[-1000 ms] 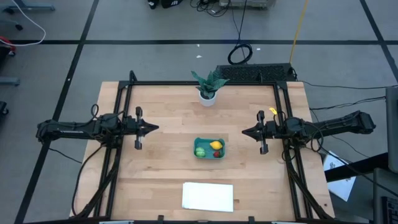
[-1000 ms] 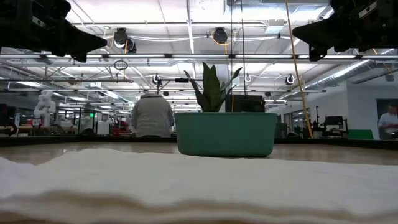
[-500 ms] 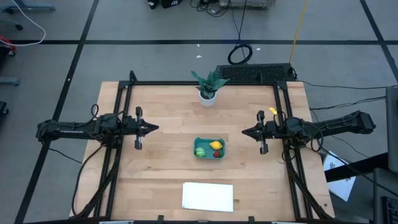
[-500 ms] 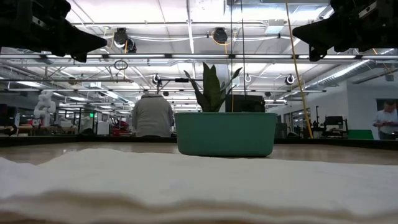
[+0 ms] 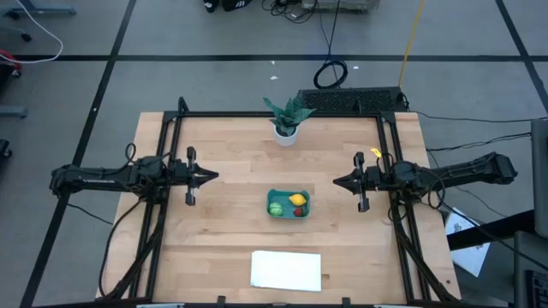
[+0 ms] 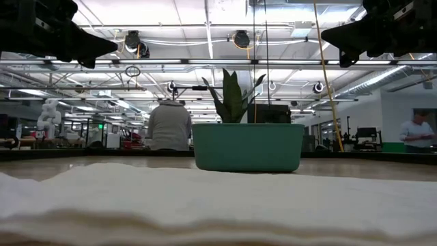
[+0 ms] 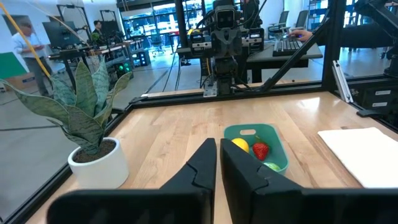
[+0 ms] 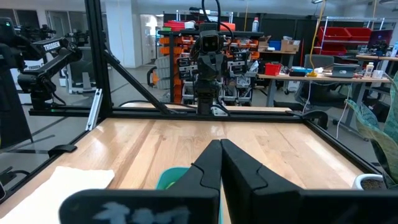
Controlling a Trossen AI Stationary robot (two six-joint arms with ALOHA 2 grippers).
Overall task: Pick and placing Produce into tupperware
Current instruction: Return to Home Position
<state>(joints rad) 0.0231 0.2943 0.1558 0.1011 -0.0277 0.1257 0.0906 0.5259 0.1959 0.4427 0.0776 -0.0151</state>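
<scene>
Two dark arms reach level over the wooden bench [image 5: 223,239] and point at each other across its middle. The left tool [image 5: 212,176] hangs above the bench's left half and the right tool [image 5: 336,181] above its right half. Each has its fingers pressed together, holding nothing. Between them, apart from both, the teal tub [image 5: 288,192] holds a green round piece [image 5: 276,208], a lemon [image 5: 296,199] and a strawberry [image 5: 299,211].

A robotics lab: beyond the wooden table [image 8: 186,143] stand cluttered workbenches [image 8: 292,76], red parts bins [image 8: 345,34] and another robot arm [image 8: 46,59].
</scene>
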